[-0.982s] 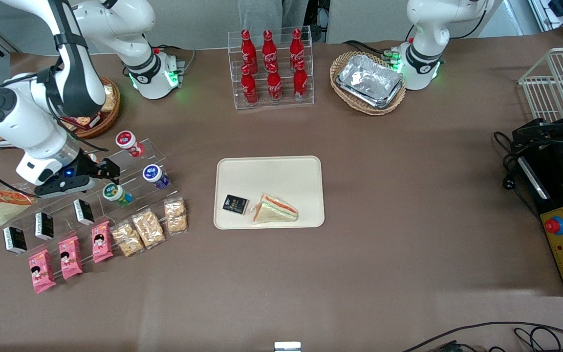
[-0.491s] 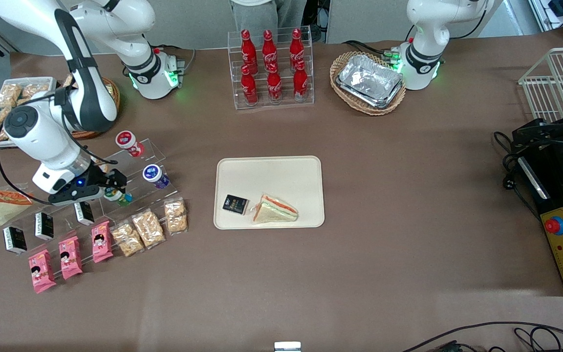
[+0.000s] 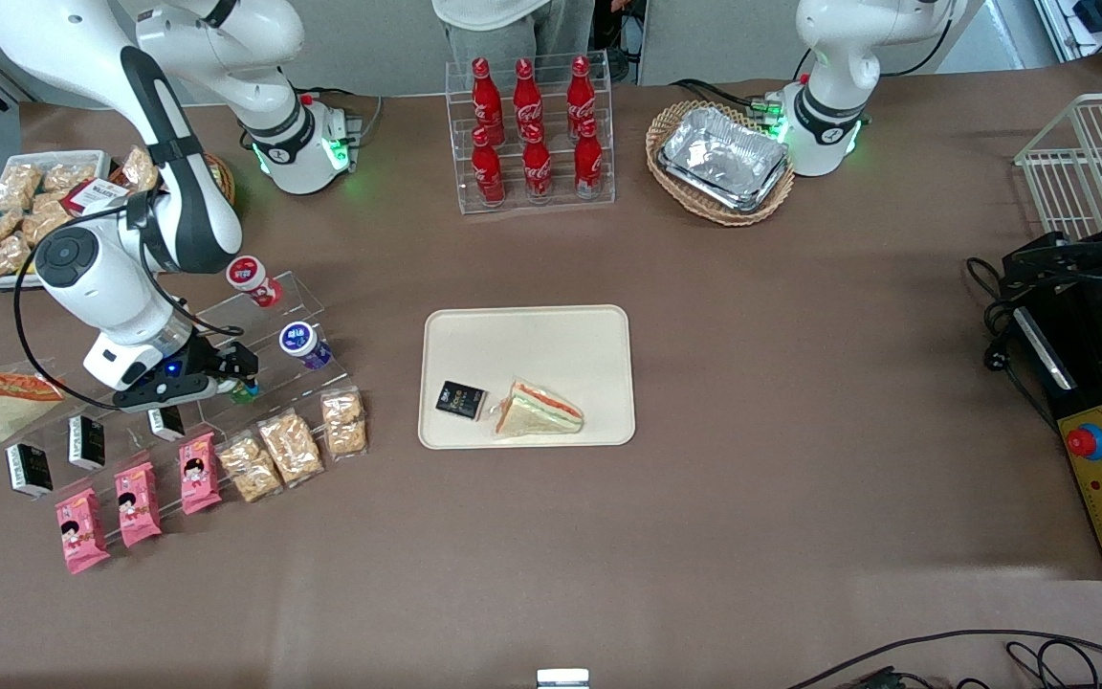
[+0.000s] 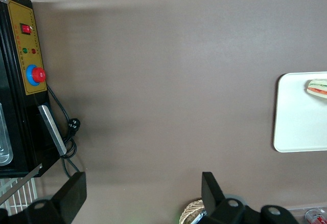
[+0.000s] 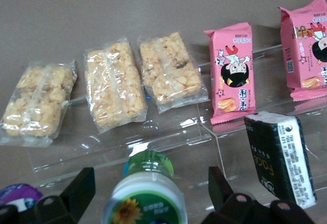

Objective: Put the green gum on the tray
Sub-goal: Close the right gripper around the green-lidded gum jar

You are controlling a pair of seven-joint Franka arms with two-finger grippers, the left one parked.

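Observation:
The green gum (image 5: pixel 145 196), a green bottle with a white lid and a sunflower label, lies on the middle step of a clear acrylic stand (image 3: pixel 278 325) toward the working arm's end of the table. My gripper (image 5: pixel 150 192) is open and straddles the bottle, one black finger on each side, with gaps between fingers and lid. In the front view the gripper (image 3: pixel 237 376) covers the lid and only a bit of the green gum (image 3: pixel 247 389) shows. The cream tray (image 3: pixel 532 335) lies at the table's middle, holding a black box (image 3: pixel 460 399) and a wrapped sandwich (image 3: pixel 539 410).
On the stand's middle and top steps lie a purple bottle (image 3: pixel 300 342) and a red-lidded bottle (image 3: pixel 250 277). Nearer the camera are rice-snack packs (image 3: pixel 291 445), pink packs (image 3: pixel 135 502) and black boxes (image 3: pixel 87 440). A cola rack (image 3: pixel 532 134) and a basket of foil trays (image 3: pixel 721 158) stand farther off.
The working arm lowered. My gripper went from beside the green gum's lid to over it, hiding the lid in the front view.

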